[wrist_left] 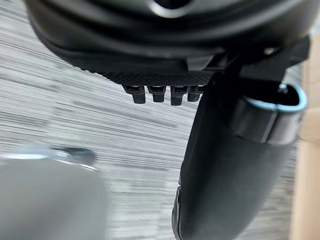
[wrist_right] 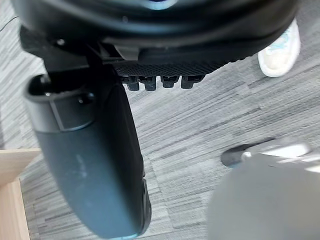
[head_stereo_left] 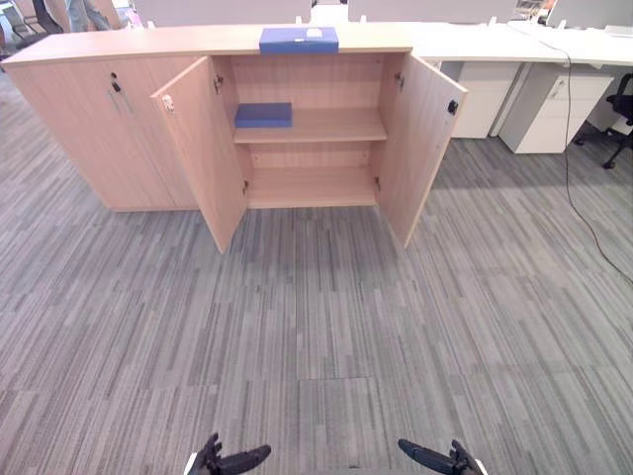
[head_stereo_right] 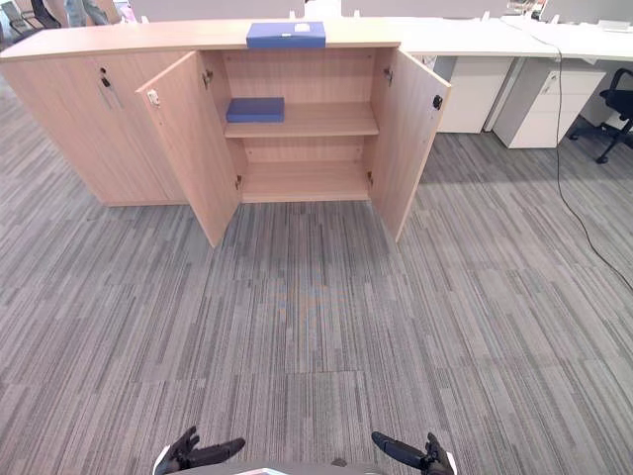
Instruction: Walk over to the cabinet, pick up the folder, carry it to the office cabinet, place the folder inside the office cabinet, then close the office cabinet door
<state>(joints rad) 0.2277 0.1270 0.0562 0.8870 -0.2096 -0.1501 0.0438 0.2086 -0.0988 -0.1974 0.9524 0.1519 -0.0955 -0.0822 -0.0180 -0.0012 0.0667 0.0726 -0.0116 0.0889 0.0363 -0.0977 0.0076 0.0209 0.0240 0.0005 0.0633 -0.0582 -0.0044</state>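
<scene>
Left eye view: left hand (head_stereo_left: pixel 229 460) and right hand (head_stereo_left: pixel 435 458) are low at the near edge. Fingers are relaxed and extended, nothing held. Wrist views agree, with mostly carpet (head_stereo_left: pixel 316 317) past them. Target blue folder (head_stereo_left: pixel 299 40) lies flat on top of the cabinet (head_stereo_left: pixel 119 45), dead ahead and well apart from both hands, long axis left-right. Left door (head_stereo_left: pixel 203 148) and right door (head_stereo_left: pixel 420 143) are open. A second blue folder (head_stereo_left: pixel 263 115) sits on the middle shelf (head_stereo_left: pixel 336 127). Target is roughly centred, neither hand clearly nearer. My read: walk in first, then reach.
</scene>
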